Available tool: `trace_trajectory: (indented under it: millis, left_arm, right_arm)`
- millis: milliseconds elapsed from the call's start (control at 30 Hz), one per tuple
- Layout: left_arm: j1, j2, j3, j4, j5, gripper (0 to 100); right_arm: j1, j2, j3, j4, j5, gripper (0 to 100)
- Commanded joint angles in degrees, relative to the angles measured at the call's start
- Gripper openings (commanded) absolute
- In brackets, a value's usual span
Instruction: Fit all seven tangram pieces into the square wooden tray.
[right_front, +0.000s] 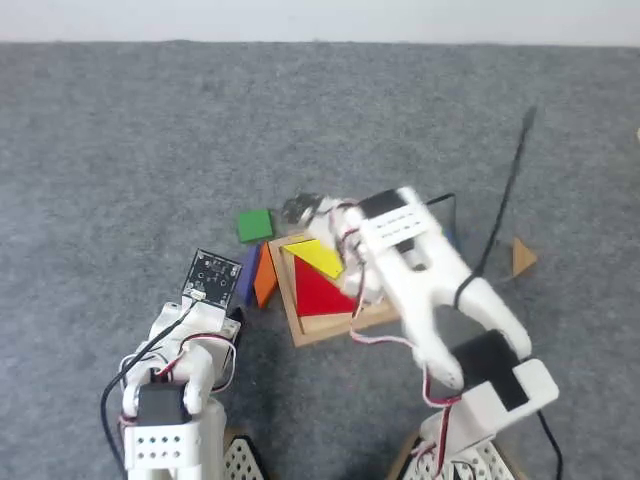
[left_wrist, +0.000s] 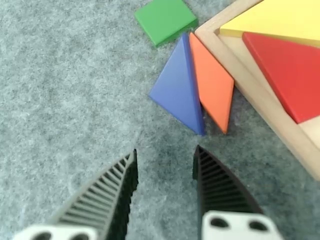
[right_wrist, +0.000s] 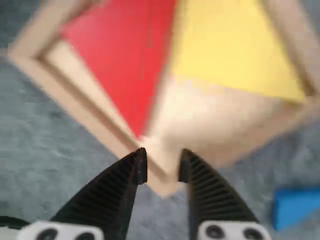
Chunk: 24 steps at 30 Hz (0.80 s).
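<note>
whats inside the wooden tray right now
A red triangle and a yellow triangle lie in the tray, with bare wood beside them. The right arm covers part of the tray in the high view, so anything there is hidden.

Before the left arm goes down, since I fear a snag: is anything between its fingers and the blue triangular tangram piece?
Nothing visible: only bare grey mat lies between the open left fingers and the blue triangular piece.

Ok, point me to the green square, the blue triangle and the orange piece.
green square (left_wrist: 165, 19), left wrist view, top face centre.
blue triangle (left_wrist: 178, 87), left wrist view, face centre.
orange piece (left_wrist: 212, 82), left wrist view, face centre.
</note>
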Motion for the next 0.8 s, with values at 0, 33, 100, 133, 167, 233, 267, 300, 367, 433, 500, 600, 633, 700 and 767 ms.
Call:
trace_trajectory:
  millis: [0,33,100,133,167,233,267,300,367,433,500,600,633,700,767]
  left_arm:
    - [-0.3,-0.7,-0.5,0.4,-0.4,17]
    - [-0.3,-0.7,-0.5,0.4,-0.4,17]
    - [-0.3,-0.7,-0.5,0.4,-0.4,17]
    - [-0.3,-0.7,-0.5,0.4,-0.4,17]
    - [-0.3,-0.7,-0.5,0.4,-0.4,17]
    - [-0.3,-0.7,-0.5,0.4,-0.4,17]
    - [-0.3,-0.7,-0.5,0.4,-0.4,17]
    - [-0.3,-0.7,-0.5,0.4,-0.4,17]
    - [-0.3,-0.7,-0.5,0.4,-0.4,17]
    - [-0.3,-0.7,-0.5,0.4,-0.4,17]
    - [-0.3,-0.7,-0.5,0.4,-0.4,17]
    - [-0.3,-0.7,-0.5,0.4,-0.4,17]
    - [-0.3,-0.7,-0.5,0.4,-0.4,17]
    - [-0.3,-0.7,-0.5,0.4,-0.4,17]
    - [-0.3,-0.7,-0.5,0.4,-0.4,17]
  right_arm:
    - [-4.2,-3.6,1.7,-4.3,-1.3,16.6]
    - [-4.9,-3.0,2.2,-5.6,-2.1,16.6]
    - [-5.5,-1.3,2.5,-7.4,-2.7,16.6]
    - [-5.5,0.0,2.5,-8.0,-2.8,16.6]
    - [-5.5,1.3,2.3,-8.7,-2.8,16.6]
    - [-5.2,4.2,1.5,-9.5,-2.8,16.6]
    - [-5.2,5.5,1.0,-9.5,-2.8,16.6]
    - [-5.2,6.9,0.2,-9.4,-2.8,16.6]
    - [-5.2,8.7,-1.1,-8.8,-2.8,16.5]
    - [-5.4,9.3,-2.0,-7.4,-2.8,15.4]
    - [-5.5,9.2,-2.2,-6.8,-2.8,11.9]
    - [-5.6,8.4,-1.9,-6.4,-2.8,10.8]
    - [-5.6,7.7,-1.8,-6.1,-2.9,12.1]
    - [-5.5,5.5,-2.0,-5.6,-3.6,14.5]
    - [-5.6,2.3,-1.9,-5.7,-4.8,16.0]
